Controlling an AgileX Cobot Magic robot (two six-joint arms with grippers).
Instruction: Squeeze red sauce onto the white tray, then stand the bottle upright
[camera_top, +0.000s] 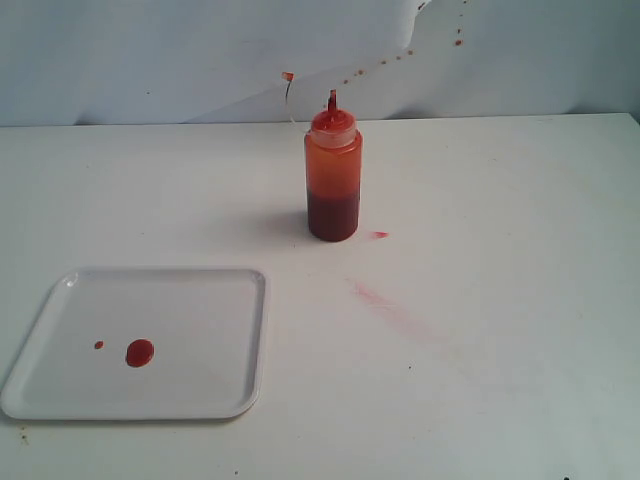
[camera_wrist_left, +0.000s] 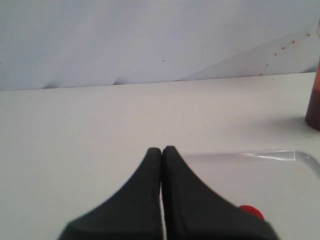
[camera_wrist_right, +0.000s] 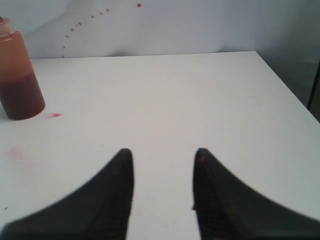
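The bottle (camera_top: 333, 178) stands upright in the middle of the table, orange-tinted with dark red sauce in its lower part, a red nozzle and a tethered cap hanging off to its left. The white tray (camera_top: 200, 300) lies at the front left, holding a round blob of red sauce (camera_top: 140, 352) and a tiny drop beside it. In the left wrist view my left gripper (camera_wrist_left: 162, 150) is shut and empty over the tray's (camera_wrist_left: 280, 170) near side, with the red sauce (camera_wrist_left: 251, 211) just showing. My right gripper (camera_wrist_right: 162, 154) is open, empty, well away from the bottle (camera_wrist_right: 18, 75). Neither arm shows in the exterior view.
A small red dash (camera_top: 379, 234) lies on the table right of the bottle's base, and a faint pinkish smear (camera_top: 375, 296) runs in front of it. Red specks dot the backdrop (camera_top: 400, 55). The table's right edge (camera_wrist_right: 290, 90) drops off beyond my right gripper.
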